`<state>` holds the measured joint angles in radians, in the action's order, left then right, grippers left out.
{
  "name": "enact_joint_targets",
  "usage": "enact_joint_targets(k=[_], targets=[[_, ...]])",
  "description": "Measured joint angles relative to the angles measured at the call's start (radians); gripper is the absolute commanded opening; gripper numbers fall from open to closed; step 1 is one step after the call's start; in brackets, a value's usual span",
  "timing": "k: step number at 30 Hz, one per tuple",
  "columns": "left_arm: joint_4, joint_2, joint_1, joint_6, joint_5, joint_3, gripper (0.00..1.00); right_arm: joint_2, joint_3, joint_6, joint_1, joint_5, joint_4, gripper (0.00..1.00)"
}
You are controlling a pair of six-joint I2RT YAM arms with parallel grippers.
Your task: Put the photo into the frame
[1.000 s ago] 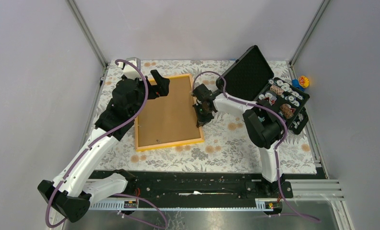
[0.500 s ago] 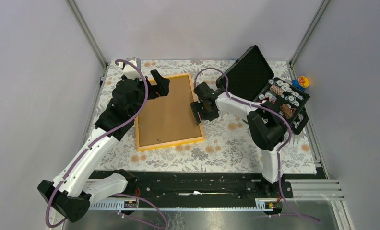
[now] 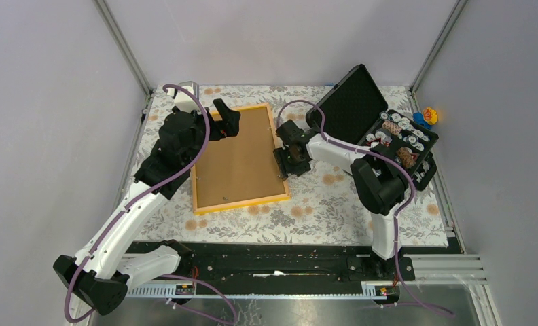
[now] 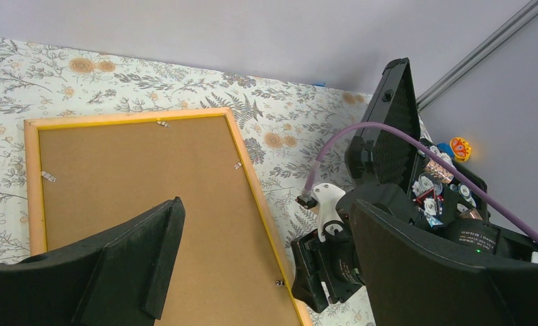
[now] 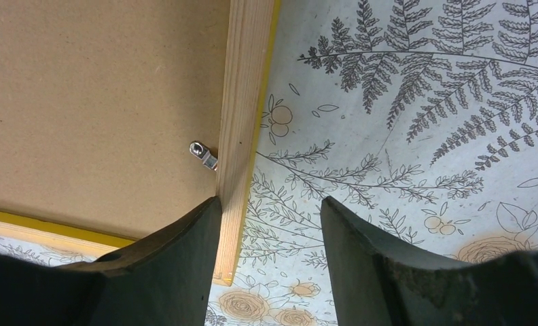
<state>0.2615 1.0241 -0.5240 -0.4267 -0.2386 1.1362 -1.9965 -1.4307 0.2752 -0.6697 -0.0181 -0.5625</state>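
Floral-print tabletop (image 3: 320, 197); rectangular orange frame (image 3: 239, 203), matte brown backing board (image 3: 236, 156).

So the right gripper (image 3: 284, 164) was nudged a bit to the right, still at the frame's right-hand rail, near the front corner. Its jaws, which had been pinched shut a second back, were spread apart, so the wooden rail was left showing between the fingers (image 5: 185, 265). The forearm was swung round slightly with it.
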Motion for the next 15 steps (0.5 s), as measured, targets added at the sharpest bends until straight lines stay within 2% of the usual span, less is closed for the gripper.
enact_joint_targets(k=[5,8,11,15], targets=[[0.0,0.0,0.0,0.0,0.0,0.0,0.99,0.0,-0.001,-0.002,-0.005,-0.001,0.0,0.65],[0.0,-0.001,-0.001,0.0,0.003,0.0,0.99,-0.002,-0.001,-0.003,-0.01,-0.019,0.0,0.63],[0.0,-0.001,-0.002,0.0,0.004,0.0,0.99,-0.014,-0.002,-0.003,-0.019,-0.049,0.0,0.5],[0.0,-0.001,-0.002,0.0,0.005,0.0,0.99,-0.032,-0.008,-0.011,-0.026,-0.066,0.0,0.14]])
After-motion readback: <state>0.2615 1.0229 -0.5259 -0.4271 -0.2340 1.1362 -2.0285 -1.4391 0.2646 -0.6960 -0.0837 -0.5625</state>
